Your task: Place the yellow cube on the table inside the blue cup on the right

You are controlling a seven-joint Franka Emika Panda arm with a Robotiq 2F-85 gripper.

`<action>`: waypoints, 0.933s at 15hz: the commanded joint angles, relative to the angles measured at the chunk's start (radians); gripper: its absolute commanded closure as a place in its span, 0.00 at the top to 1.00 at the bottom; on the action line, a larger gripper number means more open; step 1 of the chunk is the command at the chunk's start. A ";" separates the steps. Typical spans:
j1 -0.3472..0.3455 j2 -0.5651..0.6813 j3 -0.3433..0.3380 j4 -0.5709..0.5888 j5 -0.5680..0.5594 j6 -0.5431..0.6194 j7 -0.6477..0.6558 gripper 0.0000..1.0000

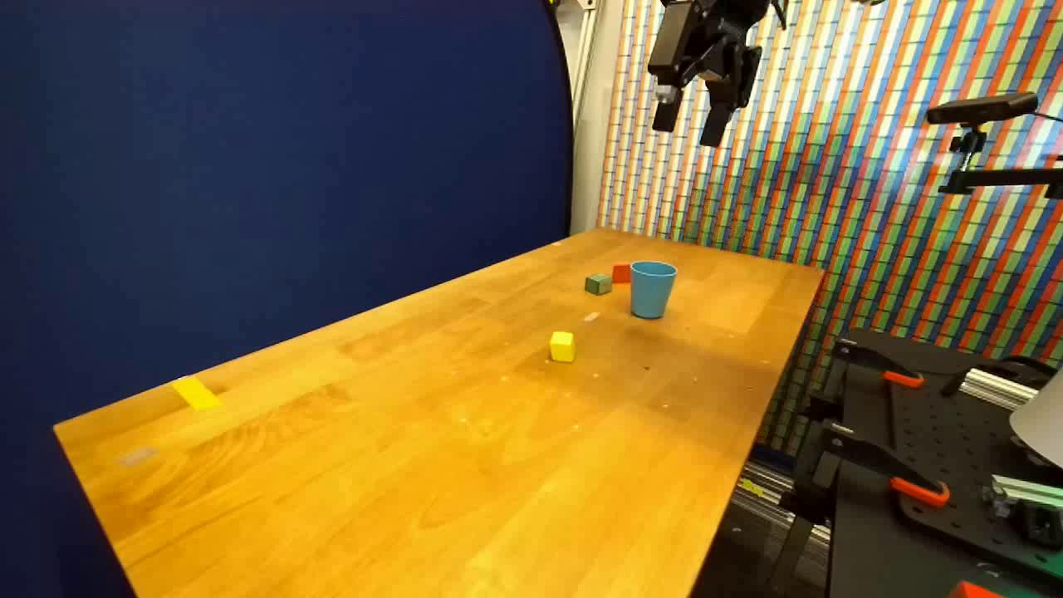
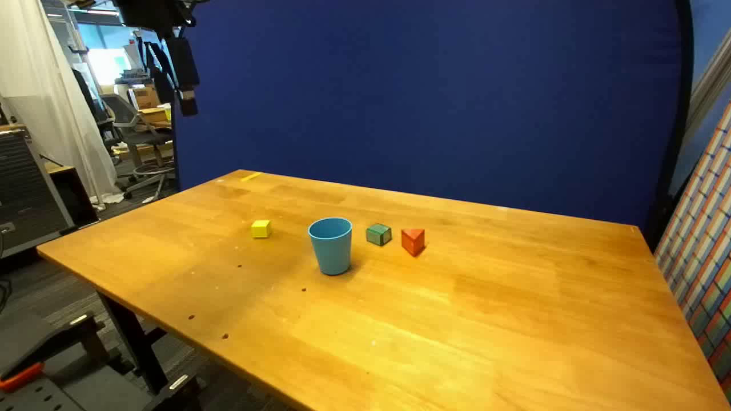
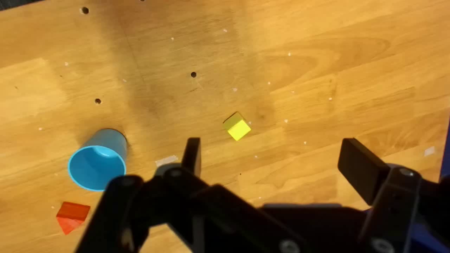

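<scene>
The yellow cube (image 1: pixel 562 347) sits on the wood table (image 1: pixel 415 473); it also shows in an exterior view (image 2: pixel 261 229) and in the wrist view (image 3: pixel 237 127). The blue cup (image 1: pixel 651 292) stands upright a short way from the cube, its mouth open upward; it also shows in an exterior view (image 2: pixel 332 251) and in the wrist view (image 3: pixel 112 140). My gripper (image 1: pixel 691 124) is high above the table, also seen in an exterior view (image 2: pixel 177 100). In the wrist view its fingers (image 3: pixel 272 156) are wide apart with nothing between them, and the cube appears beyond the left finger's tip.
A green block (image 2: pixel 378 234) and a red block (image 2: pixel 413 241) lie close to the cup; the red one also shows in the wrist view (image 3: pixel 73 215). A flat yellow piece (image 1: pixel 198 392) lies near the far corner. A blue screen (image 1: pixel 291 166) stands along the table's side.
</scene>
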 commanded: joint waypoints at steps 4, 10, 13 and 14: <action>0.000 -0.001 0.000 0.005 -0.001 -0.002 0.000 1.00; 0.020 0.256 0.034 0.071 0.008 0.123 0.004 1.00; 0.031 0.387 0.051 0.124 -0.018 0.176 0.012 1.00; 0.034 0.430 0.051 0.145 -0.028 0.189 0.010 1.00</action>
